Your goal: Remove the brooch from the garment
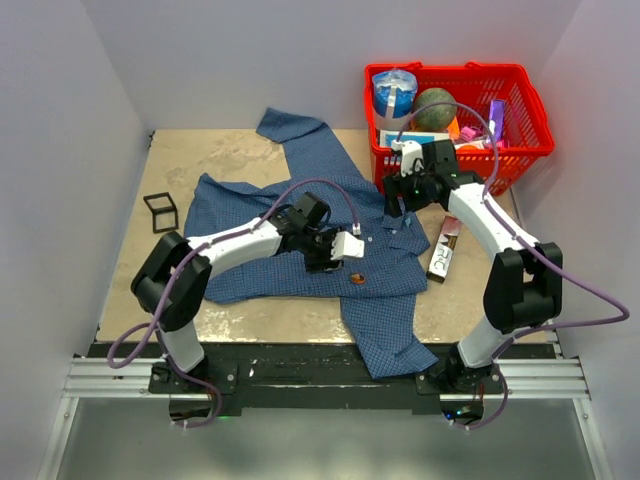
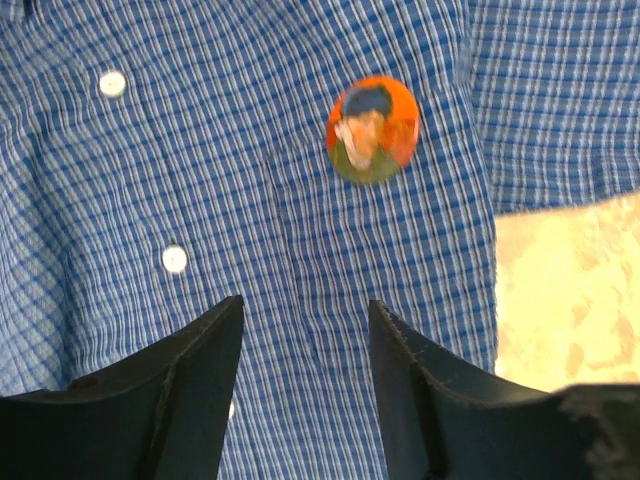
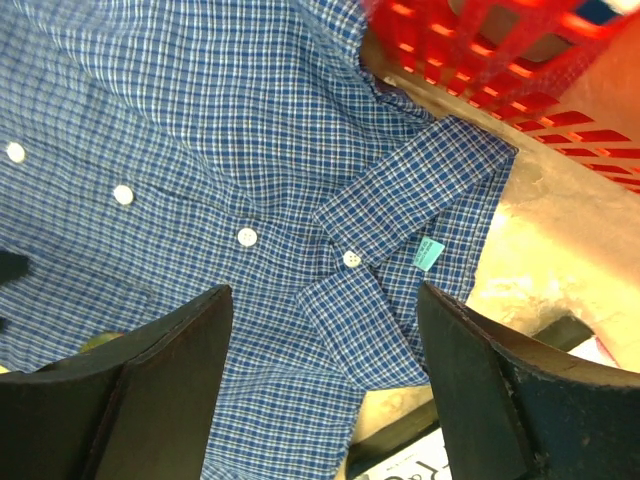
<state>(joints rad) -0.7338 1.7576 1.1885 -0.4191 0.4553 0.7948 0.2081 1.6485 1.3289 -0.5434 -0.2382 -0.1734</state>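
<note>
Brooch (image 2: 372,128), single and oval with a slight long axis, is lying face-up on the garment (image 2: 250,180) just ahead of the left gripper (image 2: 305,310), whose jaws are standing apart; the right gripper (image 3: 325,290) is gaping too, over the collar (image 3: 410,190).

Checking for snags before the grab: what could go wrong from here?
The brooch lies flat on the shirt, off to one side of the gap between the open left fingers, so they may miss it or pinch cloth. The right fingers hang open over the collar, not pinning the shirt; pulling might lift it.
</note>
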